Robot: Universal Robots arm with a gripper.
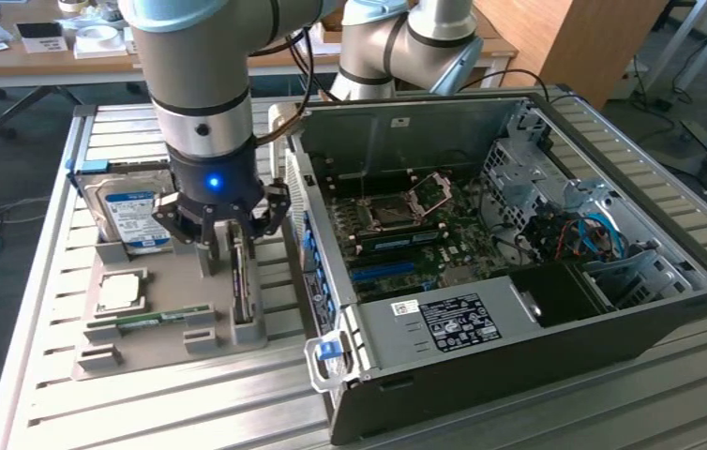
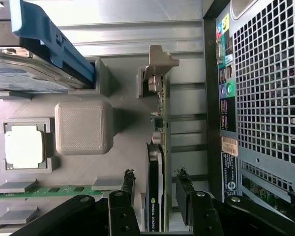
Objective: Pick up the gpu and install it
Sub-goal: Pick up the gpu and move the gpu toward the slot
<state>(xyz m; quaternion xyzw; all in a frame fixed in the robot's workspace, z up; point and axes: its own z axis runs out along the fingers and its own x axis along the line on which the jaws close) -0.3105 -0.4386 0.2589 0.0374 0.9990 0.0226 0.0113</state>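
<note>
1. on the slatted metal table (image 1: 41,394), just beside the open computer case (image 1: 454,323), a grey holder tray (image 1: 159,352) carries the loose parts.
2. the gpu (image 2: 157,142) stands on its long edge in a slot of that tray, on the side nearest the case. its silver bracket (image 2: 160,61) is at the end closer to the hard drive (image 1: 128,217).
3. the gripper (image 2: 156,178) hangs right over the gpu with its jaws spread apart. one finger is on each side of the card, a gap shows on both sides, and nothing is clamped.
4. the hard drive, with a blue and white label, stands upright in its own slot of the tray.
5. a square cpu chip (image 1: 120,289) lies flat in a recess, and a green ram stick (image 1: 154,321) sits just beside it, towards the exterior view's left of the gpu.
6. the case lies on its side with the motherboard (image 1: 410,234) exposed.
</note>
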